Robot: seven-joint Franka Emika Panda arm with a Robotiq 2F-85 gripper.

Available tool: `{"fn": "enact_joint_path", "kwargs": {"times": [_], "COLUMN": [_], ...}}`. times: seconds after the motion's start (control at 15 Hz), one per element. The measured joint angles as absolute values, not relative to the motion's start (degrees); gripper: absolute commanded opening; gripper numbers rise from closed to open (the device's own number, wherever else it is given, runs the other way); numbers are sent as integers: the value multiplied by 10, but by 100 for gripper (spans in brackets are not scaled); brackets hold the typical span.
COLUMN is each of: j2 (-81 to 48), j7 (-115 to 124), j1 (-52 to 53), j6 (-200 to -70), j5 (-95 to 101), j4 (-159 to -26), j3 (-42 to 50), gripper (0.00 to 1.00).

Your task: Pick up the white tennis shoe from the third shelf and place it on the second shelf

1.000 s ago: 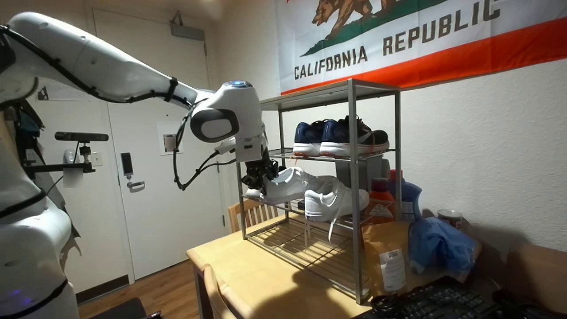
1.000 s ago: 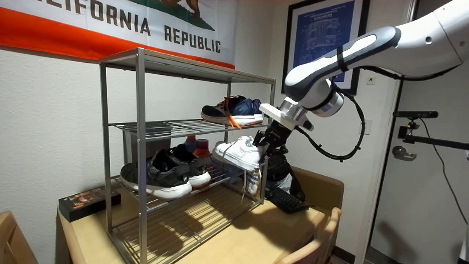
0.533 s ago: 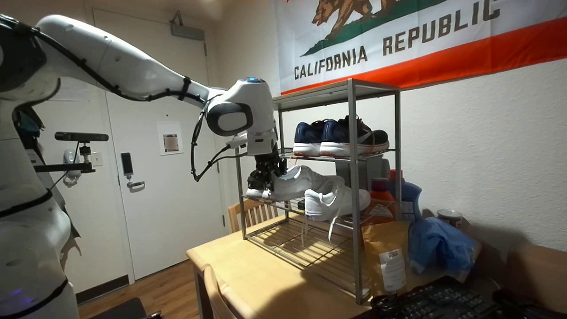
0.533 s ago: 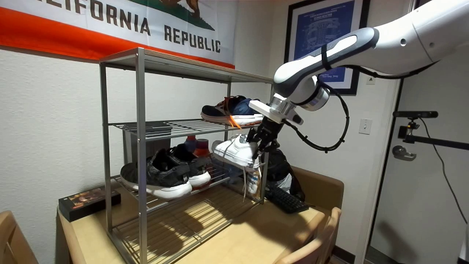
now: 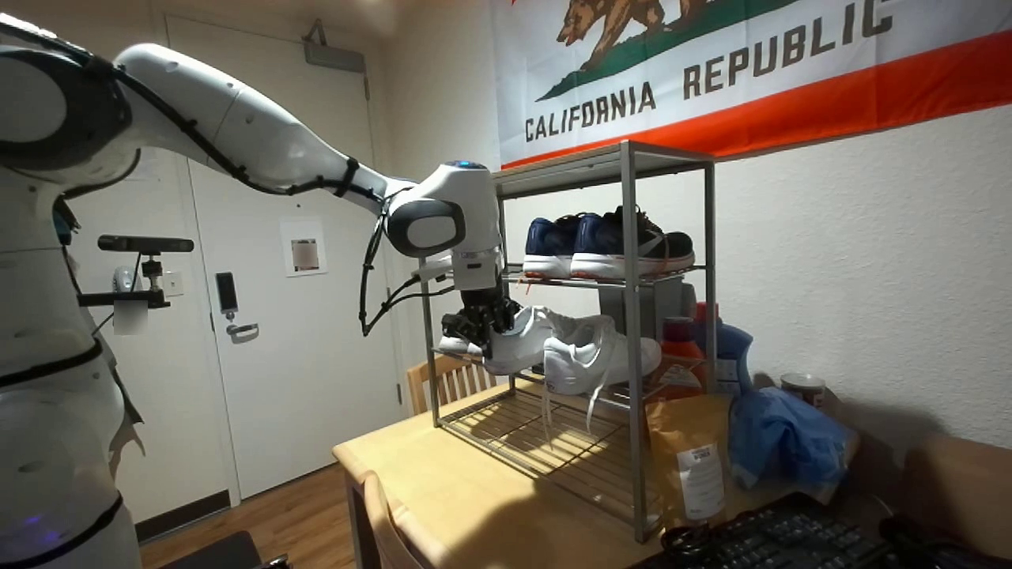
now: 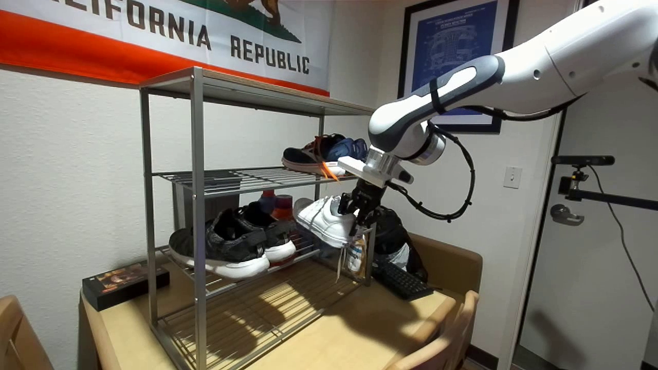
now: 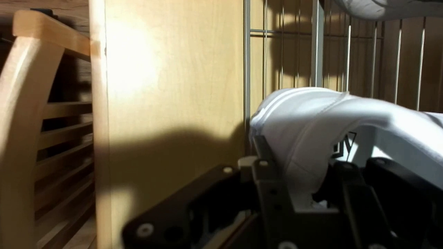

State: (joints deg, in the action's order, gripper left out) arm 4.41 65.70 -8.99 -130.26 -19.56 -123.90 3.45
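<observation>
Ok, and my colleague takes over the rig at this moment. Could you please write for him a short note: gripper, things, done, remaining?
Gripper: closed on the heel of the white tennis shoe.
Things: the shoe is at the front edge of the second shelf, toe pointing inward, between the black shoes and the other white shoe. I cannot tell whether its sole touches the shelf.
Done: shoe grasped and off the third shelf.
Left: probably seat it fully on the second shelf, open the gripper, then back away.
</observation>
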Motion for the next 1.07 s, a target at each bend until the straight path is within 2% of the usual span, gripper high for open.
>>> {"fn": "enact_joint_path", "kwargs": {"times": [1.07], "j2": [12], "j7": [657], "j1": [-84], "j6": [-1295], "j5": [-192], "j4": [-1205], "j3": [47], "gripper": [3]}}
